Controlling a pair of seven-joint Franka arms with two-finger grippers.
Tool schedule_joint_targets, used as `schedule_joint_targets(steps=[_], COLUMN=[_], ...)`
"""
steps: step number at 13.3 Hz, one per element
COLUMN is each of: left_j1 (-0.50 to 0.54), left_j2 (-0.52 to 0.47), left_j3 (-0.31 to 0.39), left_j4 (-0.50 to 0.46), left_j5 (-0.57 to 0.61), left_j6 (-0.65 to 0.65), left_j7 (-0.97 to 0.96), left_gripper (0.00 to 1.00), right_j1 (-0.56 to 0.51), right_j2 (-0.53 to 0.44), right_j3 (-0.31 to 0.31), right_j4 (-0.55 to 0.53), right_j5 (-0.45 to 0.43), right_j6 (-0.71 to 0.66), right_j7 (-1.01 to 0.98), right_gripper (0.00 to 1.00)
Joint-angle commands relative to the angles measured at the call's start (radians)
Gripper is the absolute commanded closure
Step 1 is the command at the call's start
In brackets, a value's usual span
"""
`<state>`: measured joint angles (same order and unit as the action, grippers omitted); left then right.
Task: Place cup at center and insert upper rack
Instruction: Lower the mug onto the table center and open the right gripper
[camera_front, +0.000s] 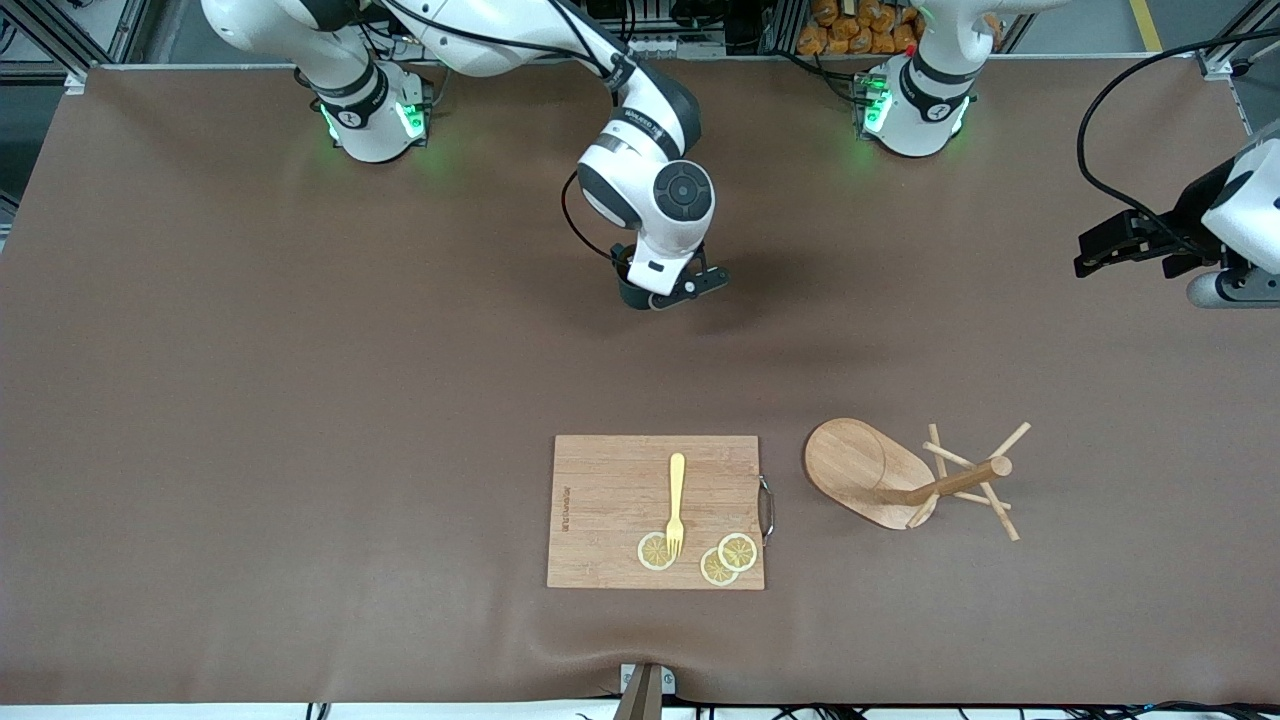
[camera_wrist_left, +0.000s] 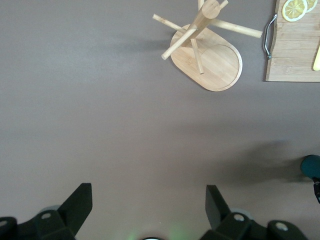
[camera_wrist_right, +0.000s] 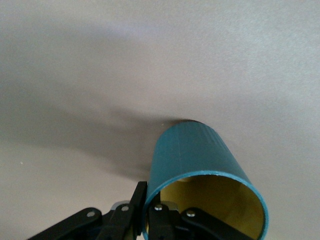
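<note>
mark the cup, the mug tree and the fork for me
cup (camera_wrist_right: 192, 150): right wrist view, on its ribbed teal outer wall.
mug tree (camera_front: 855, 462): front view, on its oval base.
fork (camera_front: 677, 490): front view, on the middle of its handle.

Ribbed teal cup (camera_wrist_right: 200, 170) upright at table centre, wooden upper rack (camera_front: 900, 475) standing beside the cutting board (camera_front: 610, 510)

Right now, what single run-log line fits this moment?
right gripper: shut on cup rim, over mid-table | left gripper: open, waiting | upper rack: standing beside cutting board
</note>
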<state>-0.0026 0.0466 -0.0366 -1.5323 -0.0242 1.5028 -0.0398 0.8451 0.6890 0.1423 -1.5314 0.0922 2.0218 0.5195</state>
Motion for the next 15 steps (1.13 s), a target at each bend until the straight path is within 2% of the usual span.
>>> schedule_joint_targets(steps=[1, 2, 3, 4, 5, 12, 13, 14, 15], left_j1=[0.004, 0.004, 0.004, 0.004, 0.006, 0.006, 0.006, 0.004, 0.004], left_j2=[-0.011, -0.013, -0.014, -0.016, -0.016, -0.027, -0.028, -0.031, -0.042], left_j3=[-0.003, -0.003, -0.003, -0.002, -0.002, -0.005, -0.003, -0.006, -0.009], left_j4=[-0.002, 0.0, 0.0, -0.002, -0.002, -0.002, -0.002, -0.002, -0.002], left_j5=[0.004, 0.003, 0.003, 0.004, 0.004, 0.003, 0.003, 0.003, 0.003], left_j6=[-0.001, -0.003, -0.003, -0.004, -0.004, -0.026, -0.032, -0.032, -0.033], left_j7=[0.011, 0.008, 0.006, 0.006, 0.006, -0.008, -0.009, -0.021, -0.035], left_gripper=[0.0, 0.0, 0.0, 0.0, 0.0, 0.0, 0.0, 0.0, 0.0], right_j1=[0.014, 0.015, 0.014, 0.011, 0.012, 0.005, 0.0, -0.006, -0.017], right_j2=[0.02, 0.02, 0.02, 0.02, 0.02, 0.012, 0.01, 0.004, -0.006], right_j3=[-0.003, -0.003, -0.003, -0.003, -0.004, -0.003, -0.003, -0.003, -0.003], right_j4=[0.043, 0.045, 0.045, 0.045, 0.045, 0.056, 0.063, 0.068, 0.074], right_j5=[0.003, 0.003, 0.004, 0.003, -0.005, -0.002, -0.002, 0.001, 0.003], right_j6=[-0.002, -0.002, -0.002, 0.0, 0.005, 0.035, 0.031, 0.028, -0.006], right_j7=[0.019, 0.02, 0.025, 0.025, 0.016, 0.008, 0.007, 0.005, 0.004], right_gripper=[1.0, 1.0, 0.93, 0.43, 0.33, 0.34, 0.32, 0.22, 0.17])
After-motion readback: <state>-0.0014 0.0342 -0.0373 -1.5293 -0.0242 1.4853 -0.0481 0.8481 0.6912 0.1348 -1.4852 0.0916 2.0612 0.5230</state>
